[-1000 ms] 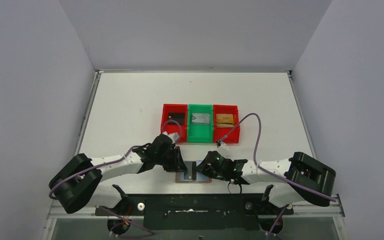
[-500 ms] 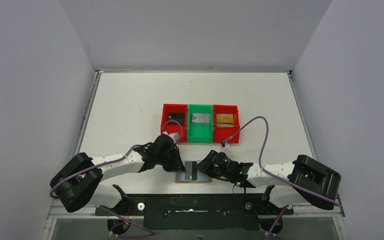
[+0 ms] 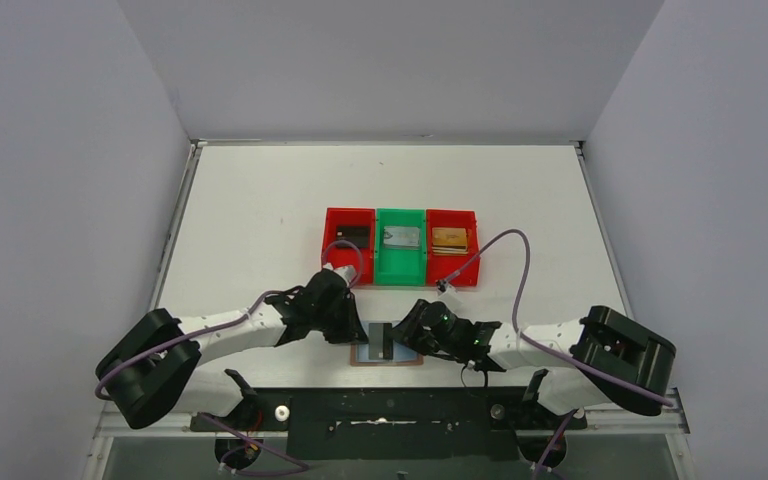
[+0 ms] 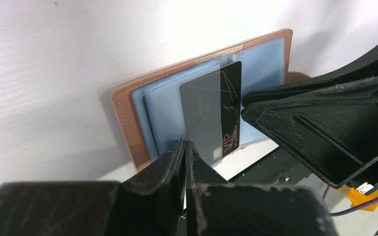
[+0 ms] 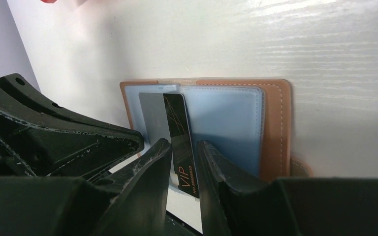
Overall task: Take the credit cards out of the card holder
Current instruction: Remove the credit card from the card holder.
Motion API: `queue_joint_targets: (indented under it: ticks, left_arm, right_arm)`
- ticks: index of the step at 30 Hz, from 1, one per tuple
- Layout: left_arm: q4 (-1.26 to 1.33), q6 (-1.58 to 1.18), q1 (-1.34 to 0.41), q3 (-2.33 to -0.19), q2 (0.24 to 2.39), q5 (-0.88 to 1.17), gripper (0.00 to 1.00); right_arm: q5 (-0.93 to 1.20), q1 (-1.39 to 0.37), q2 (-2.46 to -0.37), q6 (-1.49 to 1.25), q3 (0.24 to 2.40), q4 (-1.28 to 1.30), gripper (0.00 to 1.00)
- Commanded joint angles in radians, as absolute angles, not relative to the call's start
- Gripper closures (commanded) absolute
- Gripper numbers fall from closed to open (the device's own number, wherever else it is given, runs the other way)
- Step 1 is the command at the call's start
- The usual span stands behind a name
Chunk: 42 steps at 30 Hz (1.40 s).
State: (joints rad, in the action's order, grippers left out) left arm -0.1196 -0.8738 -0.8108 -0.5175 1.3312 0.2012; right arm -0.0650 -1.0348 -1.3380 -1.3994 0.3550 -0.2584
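Top external view: both arms are seen stretched low and inward from their bases, forearms close above the table (image 3: 260,200), so that the left gripper (image 3: 362,330) and the right gripper (image 3: 407,335) are brought tip to tip over the card holder (image 3: 407,358). The card holder is laid open and flat directly beneath both sets of jaws. Beyond the jaws, well apart from them, three bins are set side by side: a dark card (image 3: 355,234) is contained in the left red bin (image 3: 330,250), a silver-grey card (image 3: 401,237) in the green bin (image 3: 400,268), and a gold-tan card (image 3: 449,239) in the right red bin (image 3: 472,232). Detail not resolved from above is supplied by the wrist views. In the left wrist view the left jaws are shown closed, with their tips at the covered edge of a black card (image 4: 211,113) marked VIP, which is lying flat, half tucked in the holder's translucent pocket. In the right wrist view the right jaws are shown parted, one finger on either side of that same card; contact with it cannot be determined.
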Motion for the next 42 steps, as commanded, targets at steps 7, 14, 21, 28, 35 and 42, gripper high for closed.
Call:
queue_joint_targets:
  ticks: [7,14,21,28,35,42]
  left_arm:
    - [-0.135,-0.856,-0.819,-0.501,1.297,0.169,0.98]
    - [-0.131,-0.866,-0.825,-0.485,1.292,0.161,0.99]
    - [-0.110,-0.880,-0.824,-0.461,1.286,0.164,1.00]
    - [-0.107,-0.891,-0.827,-0.453,1.302,0.166,1.00]
    - [-0.097,-0.904,-0.830,-0.435,1.302,0.163,1.00]
    - [-0.101,-0.907,-0.831,-0.429,1.292,0.151,1.00]
  right_arm:
    - [-0.042,-1.051,-1.434,-1.335,0.469,-0.245,0.74]
    - [-0.024,-1.048,-1.385,-1.364,0.401,-0.389,0.82]
    - [0.033,-1.027,-1.368,-1.399,0.309,-0.578,0.86]
    - [0.094,-1.009,-1.481,-1.453,0.274,-0.690,0.78]
    - [0.053,-1.021,-1.487,-1.402,0.395,-0.380,0.74]
    - [0.032,-1.024,-1.443,-1.402,0.366,-0.435,0.81]
